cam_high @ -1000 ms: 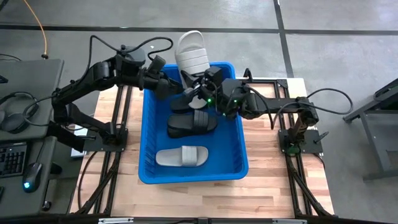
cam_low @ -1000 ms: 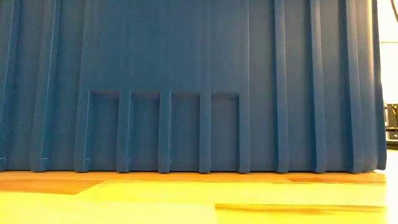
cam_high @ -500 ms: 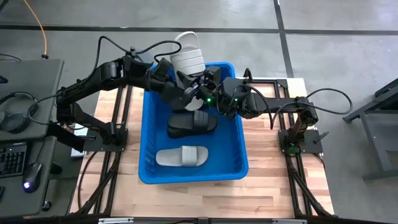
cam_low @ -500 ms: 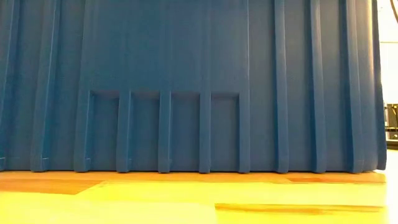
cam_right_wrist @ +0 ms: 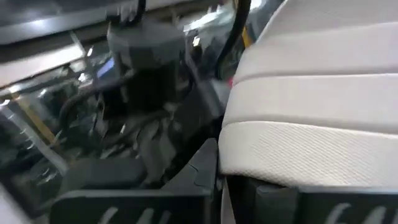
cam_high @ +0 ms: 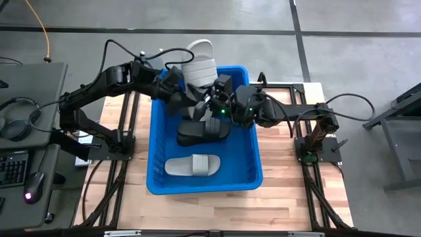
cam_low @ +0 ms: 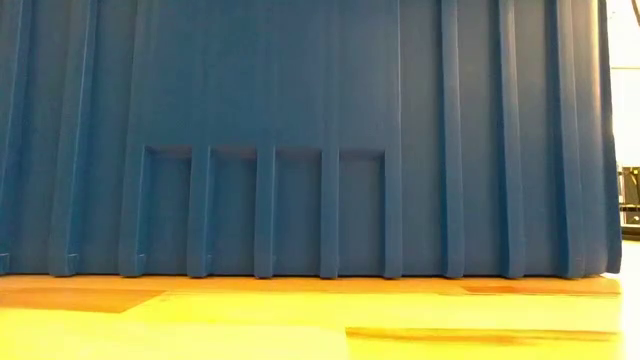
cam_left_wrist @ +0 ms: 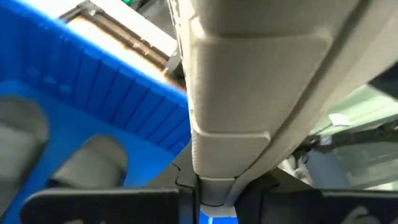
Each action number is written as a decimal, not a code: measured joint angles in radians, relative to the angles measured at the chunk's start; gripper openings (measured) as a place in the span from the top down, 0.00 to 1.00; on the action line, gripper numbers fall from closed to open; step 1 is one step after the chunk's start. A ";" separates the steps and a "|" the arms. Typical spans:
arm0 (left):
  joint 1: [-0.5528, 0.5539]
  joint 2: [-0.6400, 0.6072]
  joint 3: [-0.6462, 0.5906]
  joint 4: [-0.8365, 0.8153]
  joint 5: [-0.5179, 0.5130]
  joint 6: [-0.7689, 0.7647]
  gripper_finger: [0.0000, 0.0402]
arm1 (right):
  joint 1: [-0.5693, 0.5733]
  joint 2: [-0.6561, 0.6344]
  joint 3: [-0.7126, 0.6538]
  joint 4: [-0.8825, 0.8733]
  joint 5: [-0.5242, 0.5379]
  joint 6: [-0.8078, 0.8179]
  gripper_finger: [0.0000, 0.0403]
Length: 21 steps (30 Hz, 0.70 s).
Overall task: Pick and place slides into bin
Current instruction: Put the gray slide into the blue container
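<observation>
A light grey slide is held up over the far rim of the blue bin, with both grippers at its lower end. My left gripper comes in from the left and is shut on it. My right gripper comes in from the right and is also shut on it. Black slides lie on the bin's floor, and another light grey slide lies nearer the front wall. The low view shows only the bin's ribbed wall. My left gripper pinches the slide's narrow lower edge between its two fingers, coming from the table's left. The slide rises away from the fingers, clear of the bin. My right gripper has the slide's lower edge at its fingers, coming from the table's right. How the fingers close on it is cut off by the picture's edge. The slide stands up beyond them, lifted clear.
The bin fills the middle of the wooden table. A desk to the left carries headphones, a keyboard and a mouse. My left arm shows close by in the right wrist view.
My left gripper has closed on the lower end of the raised slide. The slide has stayed in my right gripper and has tipped a little toward the left, its top now lower over the bin's far rim.
</observation>
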 joint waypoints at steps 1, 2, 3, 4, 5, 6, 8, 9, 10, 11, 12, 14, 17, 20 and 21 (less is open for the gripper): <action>0.000 -0.005 0.000 -0.025 -0.009 0.003 0.89 | 0.001 -0.009 0.000 -0.045 -0.018 0.024 0.95; 0.000 -0.011 0.000 -0.051 -0.019 0.010 0.89 | 0.002 -0.016 0.000 -0.078 -0.031 0.052 0.93; 0.000 -0.018 0.000 -0.080 -0.032 0.021 0.89 | 0.004 -0.025 0.000 -0.116 -0.028 0.073 0.90; 0.001 -0.026 -0.001 -0.105 -0.044 0.035 0.89 | 0.008 -0.035 0.000 -0.151 -0.013 0.085 0.87; 0.002 -0.033 -0.001 -0.115 -0.049 0.051 0.89 | 0.012 -0.046 0.000 -0.173 0.005 0.096 0.84; 0.003 -0.041 -0.001 -0.119 -0.055 0.065 0.89 | 0.016 -0.056 0.000 -0.193 0.029 0.097 0.81; 0.003 -0.059 -0.001 -0.160 -0.063 0.086 0.89 | 0.026 -0.074 0.001 -0.227 0.093 0.085 0.74; 0.002 -0.069 -0.001 -0.193 -0.062 0.091 0.89 | 0.032 -0.084 0.001 -0.251 0.127 0.073 0.70; 0.001 -0.077 -0.001 -0.228 -0.059 0.091 0.89 | 0.038 -0.096 0.001 -0.279 0.153 0.063 0.66; 0.000 -0.082 -0.001 -0.268 -0.056 0.091 0.89 | 0.044 -0.111 0.001 -0.312 0.174 0.054 0.63; 0.000 -0.084 -0.001 -0.320 -0.042 0.095 0.89 | 0.049 -0.128 0.001 -0.353 0.176 0.048 0.59; 0.001 -0.084 -0.001 -0.411 0.017 0.121 0.89 | 0.054 -0.160 0.002 -0.439 0.120 0.040 0.53; 0.000 -0.089 -0.002 -0.482 0.094 0.154 0.89 | 0.048 -0.202 0.002 -0.575 -0.049 0.110 0.48; -0.037 -0.089 -0.002 -0.514 0.107 0.155 0.89 | 0.032 -0.226 0.002 -0.676 -0.158 0.185 0.47; -0.048 -0.084 -0.002 -0.531 0.128 0.150 0.89 | 0.028 -0.230 0.002 -0.702 -0.161 0.210 0.47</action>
